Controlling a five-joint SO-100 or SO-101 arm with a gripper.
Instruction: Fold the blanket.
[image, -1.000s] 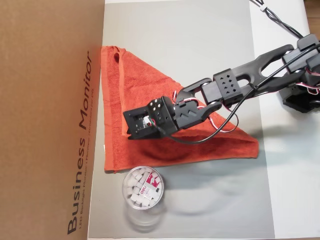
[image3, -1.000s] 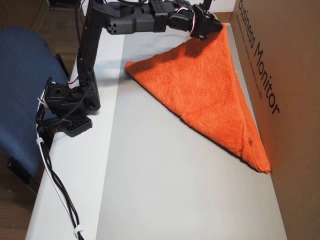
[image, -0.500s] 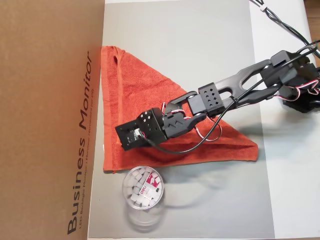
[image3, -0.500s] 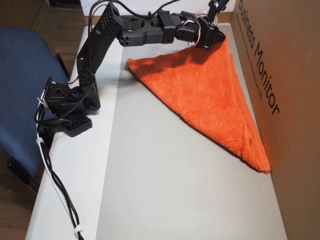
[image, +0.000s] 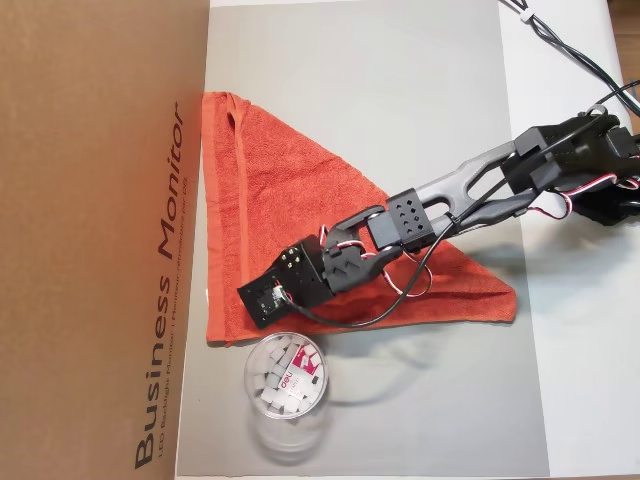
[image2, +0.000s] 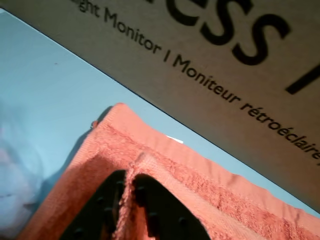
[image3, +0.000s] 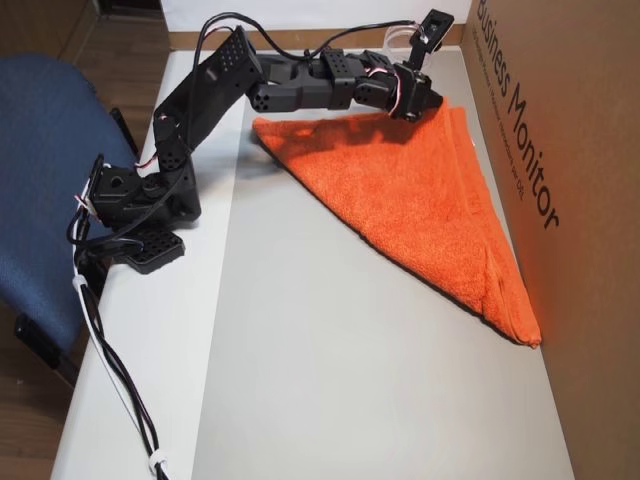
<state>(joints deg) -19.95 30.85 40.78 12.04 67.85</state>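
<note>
While the blanket (image: 285, 235) lies folded into a triangle on the grey mat (image: 400, 90), one edge runs along the cardboard box (image: 90, 200). The gripper (image2: 129, 192) sits low at the corner nearest the clear tub (image: 286, 375), and in the wrist view its jaws are pinched together on a ridge of that blanket.

Both overhead views are evenly and brightly lit and sharp. Soft shadows are cast on the blanket (image: 300, 215) beneath the arm. An orange glow is thrown onto the cardboard box (image3: 560, 150). The wrist view is dimmer and bluish, blurred towards 8 o'clock, and the gripper (image2: 131, 186) is silhouetted dark at the bottom centre.
</note>
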